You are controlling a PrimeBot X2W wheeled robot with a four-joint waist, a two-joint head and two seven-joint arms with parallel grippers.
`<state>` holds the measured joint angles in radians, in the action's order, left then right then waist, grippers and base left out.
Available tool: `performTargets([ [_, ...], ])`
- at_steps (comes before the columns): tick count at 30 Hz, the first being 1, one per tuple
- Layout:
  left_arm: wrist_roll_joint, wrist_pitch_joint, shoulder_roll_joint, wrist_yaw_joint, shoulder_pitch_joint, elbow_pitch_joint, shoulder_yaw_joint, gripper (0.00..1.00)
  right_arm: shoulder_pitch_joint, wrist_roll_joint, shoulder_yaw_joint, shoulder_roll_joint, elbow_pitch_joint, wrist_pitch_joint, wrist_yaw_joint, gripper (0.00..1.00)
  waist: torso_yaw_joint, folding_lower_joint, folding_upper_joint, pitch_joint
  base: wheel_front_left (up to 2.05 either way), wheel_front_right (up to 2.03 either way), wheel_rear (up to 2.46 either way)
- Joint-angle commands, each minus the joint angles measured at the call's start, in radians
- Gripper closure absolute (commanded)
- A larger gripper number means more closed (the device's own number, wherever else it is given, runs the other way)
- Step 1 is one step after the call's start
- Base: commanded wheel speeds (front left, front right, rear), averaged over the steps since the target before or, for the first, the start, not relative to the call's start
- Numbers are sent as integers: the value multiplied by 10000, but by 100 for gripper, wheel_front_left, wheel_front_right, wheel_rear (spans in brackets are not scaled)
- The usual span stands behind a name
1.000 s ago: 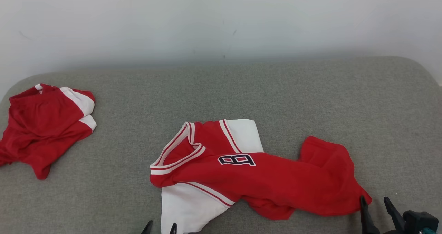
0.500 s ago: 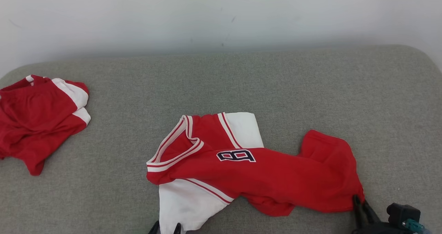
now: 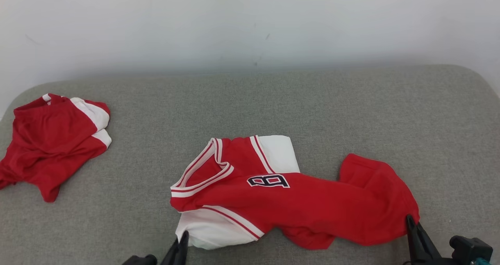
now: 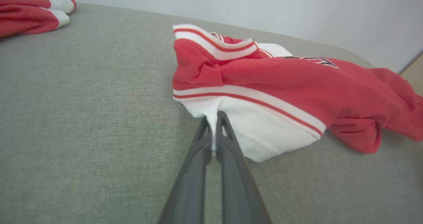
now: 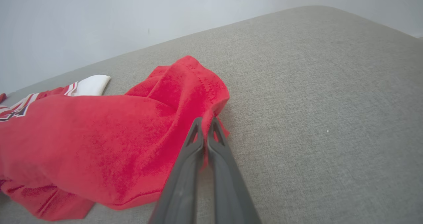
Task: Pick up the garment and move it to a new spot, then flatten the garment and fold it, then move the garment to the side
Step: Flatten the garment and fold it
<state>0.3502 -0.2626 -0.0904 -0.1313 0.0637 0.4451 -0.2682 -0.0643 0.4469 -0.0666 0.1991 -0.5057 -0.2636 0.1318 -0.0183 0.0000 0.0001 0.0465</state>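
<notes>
A red and white jersey (image 3: 289,202) with a dark "B" patch lies crumpled at the front middle of the grey cushion (image 3: 273,101). My left gripper (image 3: 183,237) is shut on the jersey's white sleeve; in the left wrist view its tips (image 4: 214,118) pinch the white cloth (image 4: 261,131). My right gripper (image 3: 411,220) is shut on the red hem at the jersey's right end; in the right wrist view the fingers (image 5: 206,123) clamp a red fold (image 5: 185,88).
A second red and white garment (image 3: 50,140) lies bunched at the cushion's far left, also seen in the left wrist view (image 4: 29,9). A pale wall (image 3: 250,22) rises behind the cushion. Bare grey cushion stretches at the back and right.
Both grippers have closed on the jersey: the right one was open a second ago. The white sleeve is pulled in and bunched at the left fingers. The camera bobbed down and back.
</notes>
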Motion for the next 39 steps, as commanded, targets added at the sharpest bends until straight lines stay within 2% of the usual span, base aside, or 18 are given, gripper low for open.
performTargets([
  [1,-67,-33,-64,16,-91,-141,75,100,102,33,-27,57,118,-10,-23,100,-30,0,-1,-62,0,0,0],
  [7,-55,-34,-414,16,268,-1702,609,100,-98,344,-390,245,1485,-2,-23,100,-260,0,-1,-261,0,0,0],
  [14,393,659,-1612,16,2749,-2229,27,100,-2118,757,-872,389,1853,569,-23,100,-426,0,-1,86,0,0,0],
  [19,888,1612,-2599,16,5753,-2234,-418,100,-4827,995,-829,444,1303,1102,-23,100,-521,0,-1,1342,0,0,0],
  [20,1142,1821,-2693,16,6377,-2181,-485,100,-5437,1042,-799,425,1142,1234,-23,100,-545,0,-1,1685,0,0,0],
  [21,1725,2177,-2771,16,7747,-2000,-398,100,-6742,1114,-708,437,793,1467,-23,100,-581,0,-1,2331,0,0,0],
  [23,1472,2414,-3284,19,9289,-1994,-899,100,-8128,1248,-559,443,425,1694,-23,100,-639,0,-1,2944,0,0,0],
  [26,1435,2648,-3722,20,11337,-1676,-1635,100,-10083,1352,-311,477,-166,1979,-23,100,-738,0,-1,3671,0,0,0],
  [29,1710,2805,-3862,19,13426,-1055,-2053,100,-11954,1296,-161,633,-818,2256,-23,100,-769,0,-1,4314,0,0,0],
  [33,1783,2825,-3730,20,15839,-19,-2516,100,-14069,1291,63,818,-1768,2538,-24,100,-714,0,-1,4995,0,0,0],
  [39,1869,2536,-3412,20,18234,1517,-3036,100,-16108,934,250,984,-3027,2580,-24,100,-628,0,-1,5680,0,0,0],
])
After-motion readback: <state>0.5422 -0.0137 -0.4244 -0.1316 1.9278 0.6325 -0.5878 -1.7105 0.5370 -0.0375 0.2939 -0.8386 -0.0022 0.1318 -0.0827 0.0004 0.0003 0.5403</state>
